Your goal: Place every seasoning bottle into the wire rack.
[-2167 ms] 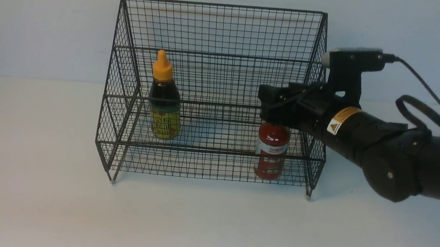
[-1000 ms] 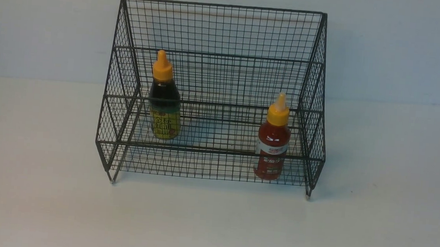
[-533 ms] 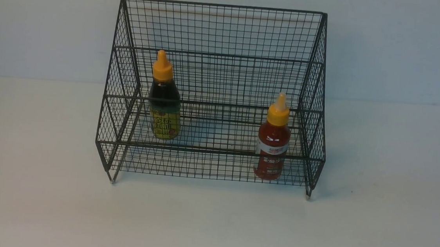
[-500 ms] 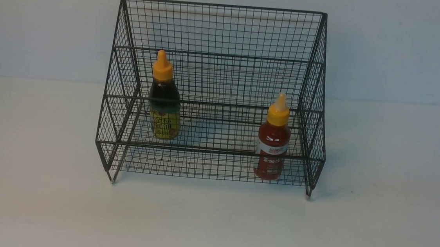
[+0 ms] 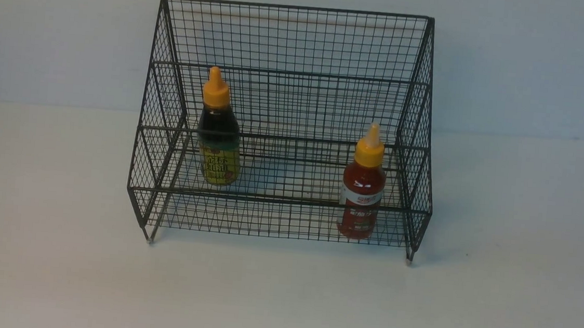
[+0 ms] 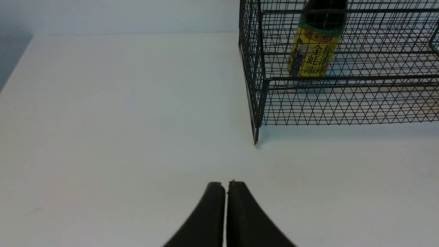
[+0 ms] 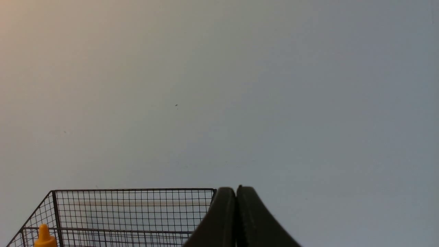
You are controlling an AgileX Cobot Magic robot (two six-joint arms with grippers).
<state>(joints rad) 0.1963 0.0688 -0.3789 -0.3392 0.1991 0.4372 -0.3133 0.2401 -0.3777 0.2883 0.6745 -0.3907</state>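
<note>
Right arm has pulled out of the front view, and the red bottle stands alone on the wire rack's lower tier, with the dark bottle on the upper one. Both are racked (task looks done). The left gripper and right gripper hang clear, jaws pressed together, empty.

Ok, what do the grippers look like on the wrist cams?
Little of them shows. The left gripper has two matte black fingers, broad at the base and curving in to narrow rounded tips. The right gripper looks the same. No cables, labels or arm links are in view.
</note>
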